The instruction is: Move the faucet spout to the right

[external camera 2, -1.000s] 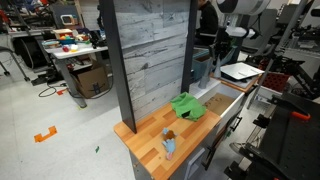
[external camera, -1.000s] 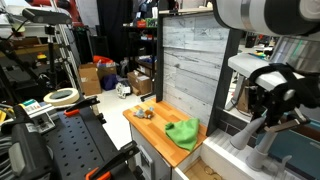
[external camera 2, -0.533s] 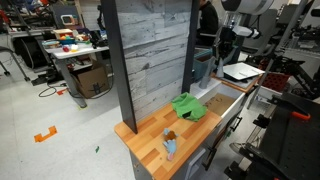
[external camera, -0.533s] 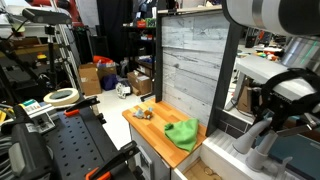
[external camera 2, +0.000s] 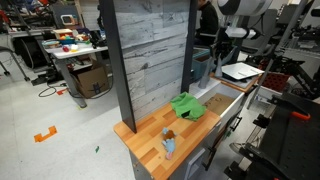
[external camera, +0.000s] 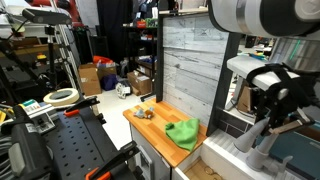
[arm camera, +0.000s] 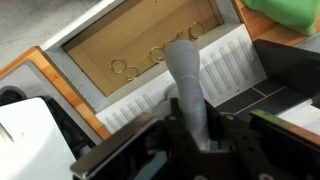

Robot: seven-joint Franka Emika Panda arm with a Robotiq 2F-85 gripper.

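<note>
Cluttered workshop behind, shelves and boxes; in front, a wooden counter (external camera: 150, 122) under a grey plank wall (external camera: 190, 65), with a green cloth (external camera: 182, 132) lying on it.

In an exterior view, at the right edge: gripper (external camera: 266, 116) low beside the counter, set about the faucet spout (external camera: 254, 136), seen here as a pale grey leaning tube. Half a second ago stood further right and a little lower; now back close to the pose of a second ago. Reads as a push outward and a return, so probably little net turn won for the task.

In an exterior view from the counter's far end: arm (external camera 2: 240, 12) high behind the plank wall, white tray (external camera 2: 240, 72) below it. Spout just to be made out here. Hardly any shift against the earlier pictures.

Wrist view: looks down on the sink basin (arm camera: 110, 45) with its brown floor. Grey tube rising up the middle between the dark fingers (arm camera: 234, 135), which press on both its sides. Clamped on the spout, as far as can be told.
</note>
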